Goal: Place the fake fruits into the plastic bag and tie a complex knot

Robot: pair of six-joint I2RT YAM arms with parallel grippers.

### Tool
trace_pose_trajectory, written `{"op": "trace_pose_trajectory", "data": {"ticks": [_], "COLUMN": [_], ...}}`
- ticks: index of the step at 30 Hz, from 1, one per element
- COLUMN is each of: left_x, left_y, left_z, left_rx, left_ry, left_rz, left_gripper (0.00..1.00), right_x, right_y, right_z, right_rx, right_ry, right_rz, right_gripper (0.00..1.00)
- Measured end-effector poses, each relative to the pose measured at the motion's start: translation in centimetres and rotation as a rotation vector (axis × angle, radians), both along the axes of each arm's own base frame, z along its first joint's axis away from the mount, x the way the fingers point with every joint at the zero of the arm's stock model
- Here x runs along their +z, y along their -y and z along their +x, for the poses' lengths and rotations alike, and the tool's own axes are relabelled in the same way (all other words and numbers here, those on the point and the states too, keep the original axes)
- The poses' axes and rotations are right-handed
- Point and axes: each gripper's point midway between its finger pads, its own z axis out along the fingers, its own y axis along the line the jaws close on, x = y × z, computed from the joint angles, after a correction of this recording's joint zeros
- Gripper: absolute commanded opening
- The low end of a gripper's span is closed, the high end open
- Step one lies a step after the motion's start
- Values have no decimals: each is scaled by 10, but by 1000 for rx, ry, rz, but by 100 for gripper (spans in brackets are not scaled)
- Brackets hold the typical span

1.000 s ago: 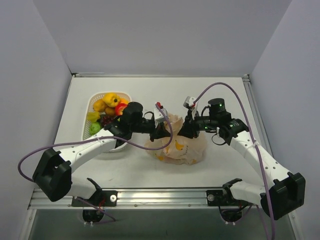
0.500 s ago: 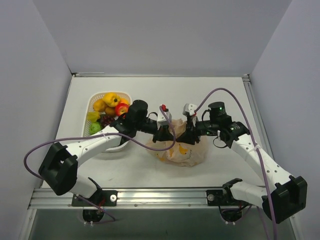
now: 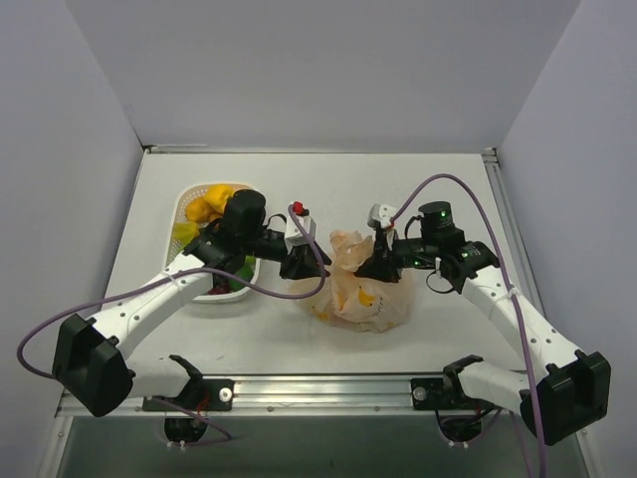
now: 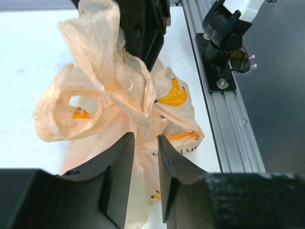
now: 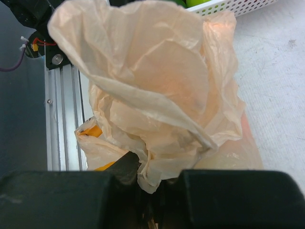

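1. I see a white tabletop (image 3: 448,189) closed in by plain grey walls (image 3: 90,149), with an aluminium rail (image 3: 328,388) along its near edge.
2. At the left stands a white lattice basket (image 3: 187,204). The fake fruits (image 3: 211,205) lie in it, yellow and orange ones at the far end and green ones nearer.
3. My left end effector (image 3: 299,265) sits between the basket and the plastic bag (image 3: 363,291), just beside the bag's left side. In the left wrist view its fingers (image 4: 119,171) stand spread with a narrow gap, and I can see nothing pinched between them.
4. The plastic bag rests near the middle of the tabletop, pale orange with orange banana prints, its top gathered into crumpled loops (image 4: 66,109).
5. My right end effector (image 3: 376,261) is pressed together on the bag's upper right, and the film bunches out from between its fingers (image 5: 224,191) in the right wrist view.
6. My left arm covers much of the basket, so I cannot count the fruits. I cannot tell through the film whether the bag contains anything, nor whether its top is knotted.
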Motion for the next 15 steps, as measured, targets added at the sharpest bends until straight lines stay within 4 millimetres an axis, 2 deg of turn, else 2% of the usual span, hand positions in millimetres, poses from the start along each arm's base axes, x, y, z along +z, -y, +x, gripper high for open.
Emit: {"op": "trace_pose_trajectory", "data": {"ticks": [1,3,8,9,11,12,15], "left_x": [6,11,5,3,-1,-3,-2], "left_y": [-1,2,21,26,36,41,56], "left_z": [-1,-2,-3,-4,-7,-9,-12], "left_rx": [2,1,-26,-36,-58,-67,-91], "left_ry": [7,10,-49,-66,-97,-110,-139], "left_rz": [-12,-30,-47,-49,-54,-56,-64], "left_gripper": [29,24,6,3,0,0,0], "right_x": [0,0,0,0,-1,-1,-3], "right_y": [0,0,0,0,0,0,-2], "right_z": [0,0,-1,-1,-3,-4,-12], "right_rx": [0,1,3,3,8,13,48], "right_ry": [0,-1,-3,-3,-9,-10,-12], "right_rz": [0,1,0,1,0,-2,-12], "right_gripper": [0,0,1,10,18,26,35]}}
